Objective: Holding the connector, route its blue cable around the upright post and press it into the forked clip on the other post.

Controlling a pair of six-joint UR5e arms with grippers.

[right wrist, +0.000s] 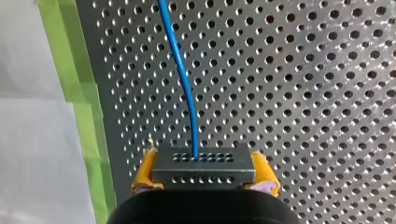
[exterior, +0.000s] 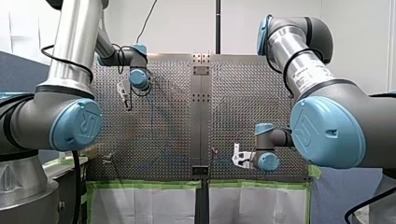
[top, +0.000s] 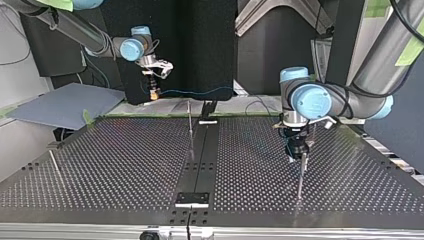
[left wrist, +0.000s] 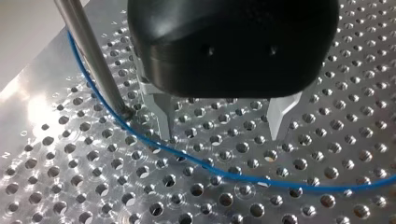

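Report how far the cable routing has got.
Done: my right gripper is shut on the dark rectangular connector, with the thin blue cable leading out. In hand: the cable curves by the foot of the upright metal post, with my left gripper open close by. Left: no view shows the cable pressed into a forked clip.

Dark perforated connector trails a blue cable that curves, seemingly touching, round the upright post base.
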